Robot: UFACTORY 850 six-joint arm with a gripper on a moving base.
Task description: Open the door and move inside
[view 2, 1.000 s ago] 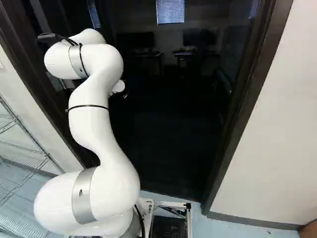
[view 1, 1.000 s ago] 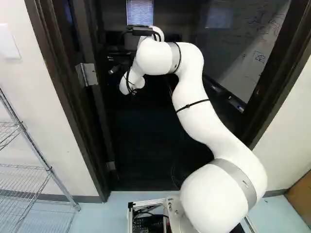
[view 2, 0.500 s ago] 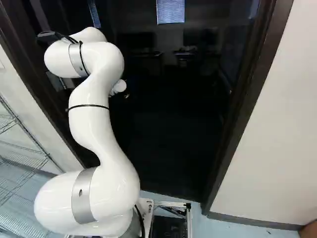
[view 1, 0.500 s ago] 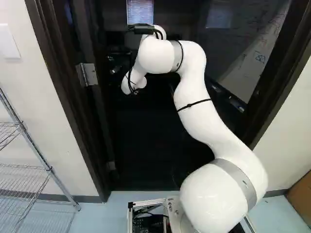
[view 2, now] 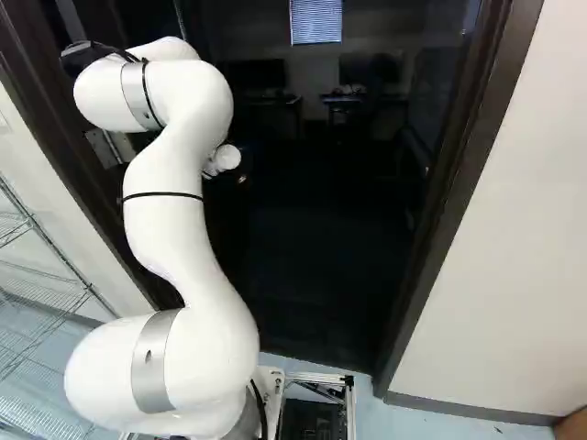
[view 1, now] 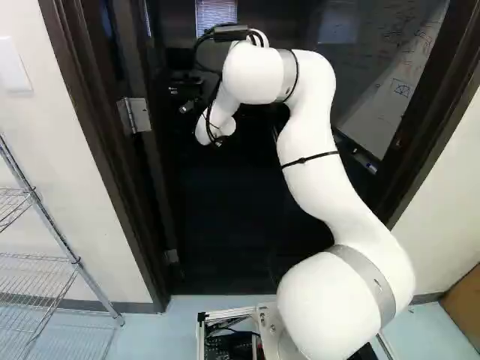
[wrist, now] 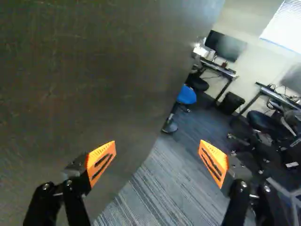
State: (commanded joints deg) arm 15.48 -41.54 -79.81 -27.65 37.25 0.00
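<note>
At the left of the left base view, a wire rack (view 1: 56, 225) stands by the wall, outside the room. Next comes the left jamb (view 1: 101, 142) with its hinge (view 1: 135, 115), and the door (wrist: 80, 70) appears to swing inward from there. In the wrist view its dark face slants ahead of the end effector (wrist: 157, 160), past the side of one finger, and carpet (wrist: 155, 183) and a blue chair (wrist: 186, 95) show beyond its edge. So the opening part looks largely done, though I cannot tell how wide the door stands.

The end effector is spread, its orange pads well apart with nothing pinched between them. The handle is not in sight, and whether any part of the arm (view 1: 311, 165) touches the door cannot be told.

Further right, the arm reaches through the doorway, with a whiteboard (view 1: 390, 97) inside and the right jamb (view 1: 431, 127) bounding the opening. The base (view 1: 225, 313) sits on the pale floor (view 1: 180, 326) outside, so moving in is what is left. That likely calls for keeping the door back while driving forward; it could swing against the arm, or the base could catch a jamb.
</note>
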